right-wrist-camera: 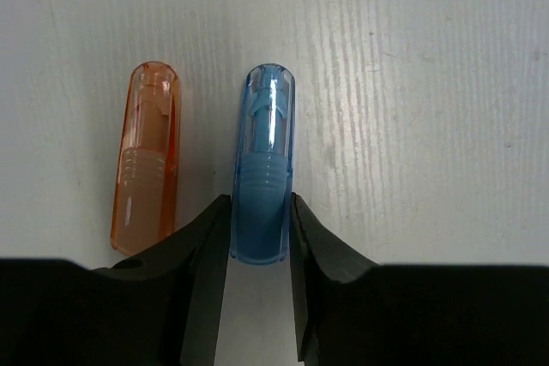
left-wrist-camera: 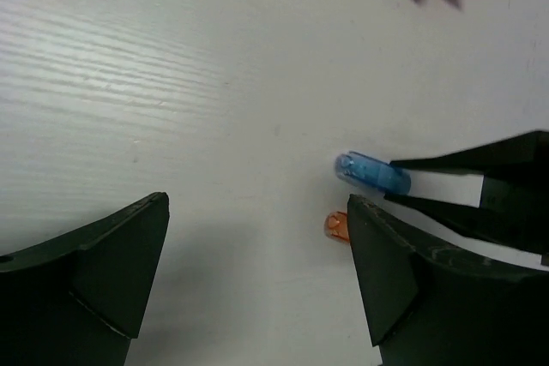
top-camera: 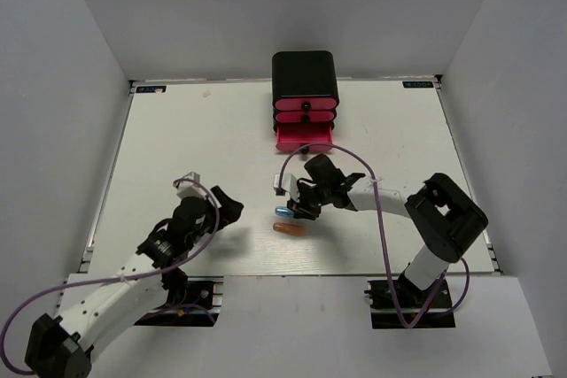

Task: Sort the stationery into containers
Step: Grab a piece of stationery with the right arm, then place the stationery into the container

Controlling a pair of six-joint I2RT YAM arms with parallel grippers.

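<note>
Left gripper [left-wrist-camera: 257, 246] wide open, holding nothing, over table [top-camera: 177, 148] left of capsules; still moving. Right gripper [right-wrist-camera: 260, 225] pinches blue capsule [right-wrist-camera: 264, 152] by rear end, capsule lying mid-table. Orange capsule [right-wrist-camera: 147, 160] just beside, parallel, apart; tight gap for finger. Beyond: bottom drawer [top-camera: 304, 137] pulled open to receive, 2 upper drawers [top-camera: 288, 104] closed; path looks open.

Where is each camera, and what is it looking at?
Top: above and behind, looking down on table, drawers, left arm and right arm.
Left wrist: on the left gripper, facing the table; its open fingers show below the blue capsule.
Right wrist: on the right gripper, facing straight down; its fingers pinch the blue capsule beside the orange capsule.
Shared: all three show both capsules.
</note>
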